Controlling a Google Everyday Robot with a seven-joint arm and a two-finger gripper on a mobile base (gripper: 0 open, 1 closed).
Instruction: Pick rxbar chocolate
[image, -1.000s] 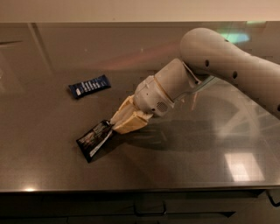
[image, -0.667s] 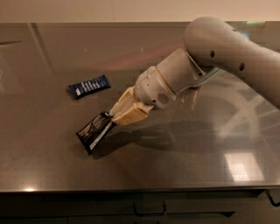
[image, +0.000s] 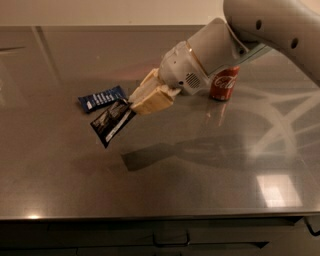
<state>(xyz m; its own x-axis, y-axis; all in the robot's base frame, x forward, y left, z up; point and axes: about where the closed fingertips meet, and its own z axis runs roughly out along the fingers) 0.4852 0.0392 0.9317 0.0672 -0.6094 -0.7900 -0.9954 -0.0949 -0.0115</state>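
The rxbar chocolate (image: 111, 122) is a flat black wrapper with a white stripe and white text. It hangs tilted in the air above the steel counter, pinched by one end. My gripper (image: 134, 104), with cream-coloured fingers (image: 152, 101), is shut on that end, left of centre in the camera view. The white arm reaches in from the upper right. The bar's and the arm's shadow lies on the counter below them.
A smaller blue bar wrapper (image: 101, 98) lies flat on the counter (image: 60, 170) just behind the held bar. A red cola can (image: 223, 83) stands upright behind the arm's wrist. The counter's front edge runs along the bottom.
The gripper has risen with the black bar in it, lifting it off the counter and carrying it up toward the blue wrapper. The red can now shows behind the arm.
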